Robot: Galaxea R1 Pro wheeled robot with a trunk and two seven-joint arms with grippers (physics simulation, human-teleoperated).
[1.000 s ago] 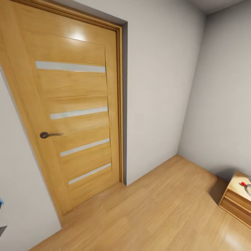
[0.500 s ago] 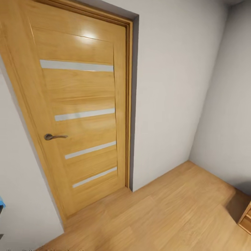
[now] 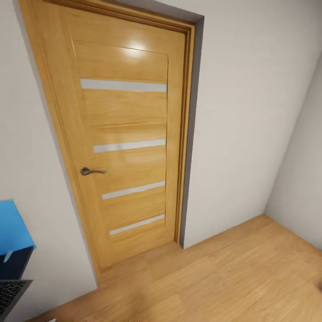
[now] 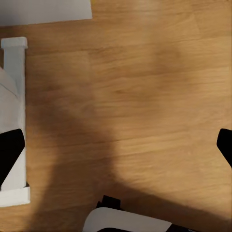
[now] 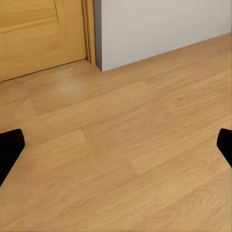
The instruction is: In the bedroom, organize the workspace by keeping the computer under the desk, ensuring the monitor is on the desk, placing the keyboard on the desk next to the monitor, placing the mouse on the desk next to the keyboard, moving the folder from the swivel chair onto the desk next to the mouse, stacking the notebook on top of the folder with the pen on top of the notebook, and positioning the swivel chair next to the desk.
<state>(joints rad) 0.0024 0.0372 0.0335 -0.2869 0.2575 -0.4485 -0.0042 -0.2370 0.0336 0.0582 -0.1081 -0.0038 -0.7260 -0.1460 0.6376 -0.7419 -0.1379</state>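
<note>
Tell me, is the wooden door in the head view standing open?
No, the wooden door sits flush in its frame, closed, with its handle level.

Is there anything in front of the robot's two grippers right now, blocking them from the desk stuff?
Nothing visible blocks them. Both wrist views look along open fingers mostly at bare wood floor. The head view faces a closed wooden door; a blue panel and a keyboard corner sit at its lower left edge.

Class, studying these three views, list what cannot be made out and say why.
1. Desk: head view, cut off by the left edge; just a blue and black corner shows.
2. Keyboard: head view, cropped at the lower left corner.
3. Left end effector and right end effector: wrist views, dark fingertips cut by the edges, nothing between them.
4. What lies behind the closed door.
</note>
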